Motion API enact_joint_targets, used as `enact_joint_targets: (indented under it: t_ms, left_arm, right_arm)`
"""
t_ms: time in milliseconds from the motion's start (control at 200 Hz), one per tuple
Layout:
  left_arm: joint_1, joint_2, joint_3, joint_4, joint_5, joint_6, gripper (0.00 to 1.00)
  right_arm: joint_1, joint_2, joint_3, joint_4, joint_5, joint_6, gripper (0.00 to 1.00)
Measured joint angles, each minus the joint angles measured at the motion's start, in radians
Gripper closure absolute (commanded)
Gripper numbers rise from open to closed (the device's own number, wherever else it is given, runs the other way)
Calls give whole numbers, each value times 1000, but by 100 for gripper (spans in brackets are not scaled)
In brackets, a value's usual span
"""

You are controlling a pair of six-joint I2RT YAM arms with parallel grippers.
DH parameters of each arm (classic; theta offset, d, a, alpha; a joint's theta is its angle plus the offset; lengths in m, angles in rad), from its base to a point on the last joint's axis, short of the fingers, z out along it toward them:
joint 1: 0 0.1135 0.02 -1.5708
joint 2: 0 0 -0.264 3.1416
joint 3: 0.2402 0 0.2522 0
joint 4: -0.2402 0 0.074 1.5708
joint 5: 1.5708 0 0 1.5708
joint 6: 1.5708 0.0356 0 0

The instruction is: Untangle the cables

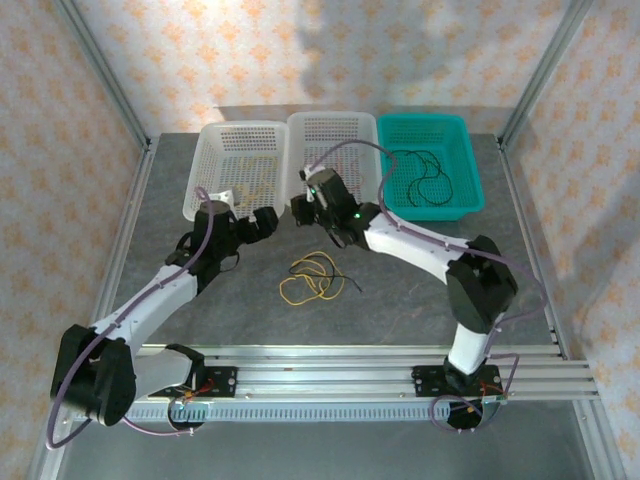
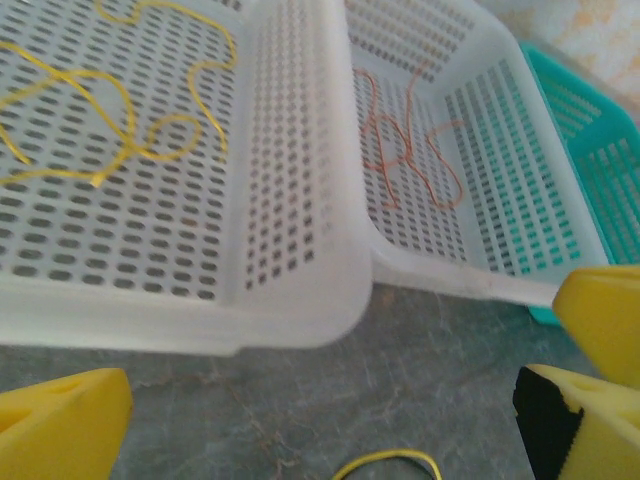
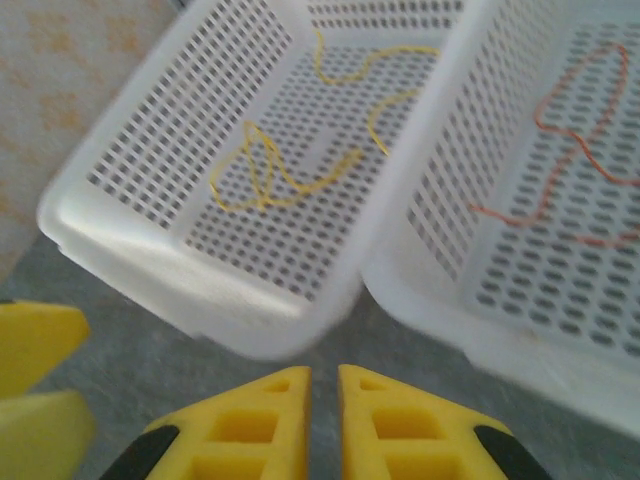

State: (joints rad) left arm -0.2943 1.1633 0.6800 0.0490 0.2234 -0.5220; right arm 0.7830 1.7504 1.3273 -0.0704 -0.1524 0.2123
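Nearest the arm bases, on the bare table [image 1: 400, 300], lies the tangle [image 1: 313, 275]: yellow loops with a thin black strand crossing them, well apart from any basket and touched by neither arm. Just beyond it both wrists hang well above the table, close to each other and facing the baskets. The left gripper [image 2: 325, 410] has its fingers spread wide with nothing between them; from its wrist we see one yellow arc of the tangle at the bottom edge, below the fingers and outside their reach. The right gripper [image 3: 323, 400] has its fingers drawn almost together with only a thin slit between, and we see nothing in it. Farther back stand three baskets in a row. The left white basket [image 1: 205, 170] holds a yellow cable [image 2: 128, 115] lying loose, the middle white basket [image 1: 335, 120] a reddish cable [image 2: 392, 150], and the teal basket [image 1: 470, 170] a black cable [image 1: 425, 175]. We judge the sorting partly done, with the table tangle the one piece left to separate. The step in hand looks like a move of both arms between picks. Next, we think, the right fingers must open, both wrists must turn toward the tangle, and each must take a different colour so the strands pull apart cleanly rather than tighten.
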Motion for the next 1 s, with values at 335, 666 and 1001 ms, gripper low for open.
enact_joint_targets:
  t_ms: [335,666,1001]
  left_arm:
    - [-190,50,-24,5,-55,-3,1]
    - [-301,56,-86,5,-93,-65,1]
    - [-360,-16,-209,-2,-215,-234,1]
  right_arm:
    - [0,-266,-300,-4,64,-14,86]
    - [2,-357,-395,-90,-156,-71,75]
    - [81,-310,-415,-109,-304,-71,66]
